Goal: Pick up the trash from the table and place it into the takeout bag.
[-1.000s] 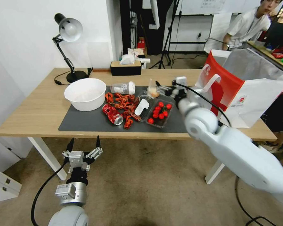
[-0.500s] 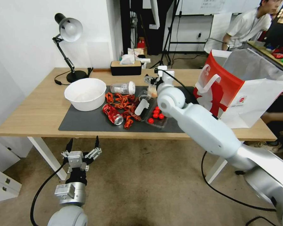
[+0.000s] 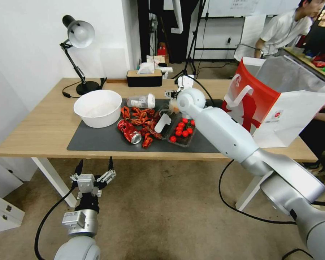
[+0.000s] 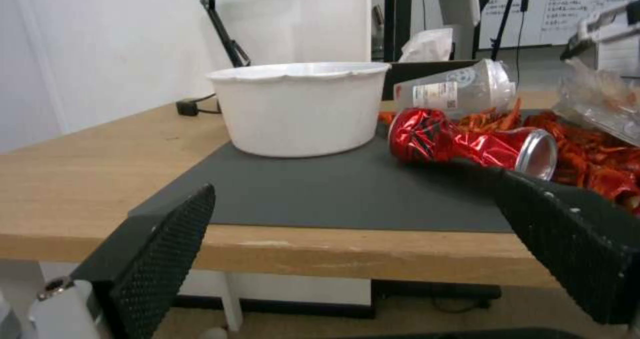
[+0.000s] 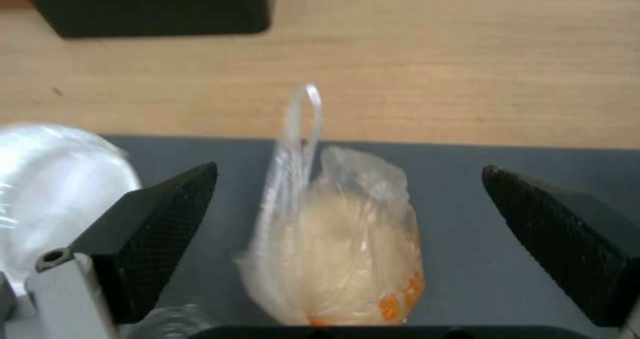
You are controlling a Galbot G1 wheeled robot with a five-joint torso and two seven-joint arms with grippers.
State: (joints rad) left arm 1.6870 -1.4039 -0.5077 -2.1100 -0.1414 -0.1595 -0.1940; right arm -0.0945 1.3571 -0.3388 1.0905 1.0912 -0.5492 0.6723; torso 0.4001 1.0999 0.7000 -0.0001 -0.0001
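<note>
On the table (image 3: 43, 126), a small clear food bag (image 3: 174, 105) with something pale inside stands on the dark mat. My right gripper (image 3: 172, 94) hovers just above it. In the right wrist view that gripper (image 5: 350, 179) is open, one finger on either side of the food bag (image 5: 347, 249), not touching it. A clear white-lidded cup (image 3: 141, 101) lies on its side, and a crushed red can (image 3: 129, 131) lies nearer the front. The takeout bag (image 3: 278, 101) stands open at the table's right end. My left gripper (image 3: 94, 169) is held open in front of the table's front edge.
A white bowl (image 3: 97, 107) sits on the mat's left end. Red shell scraps (image 3: 141, 117) and a clear tray of cherry tomatoes (image 3: 183, 130) lie mid-mat. A desk lamp (image 3: 77, 36) and a tissue box (image 3: 144, 77) stand at the back.
My right arm has swung left, away from the takeout bag's side, and its gripper has come over the small food bag. The left arm has not moved.
</note>
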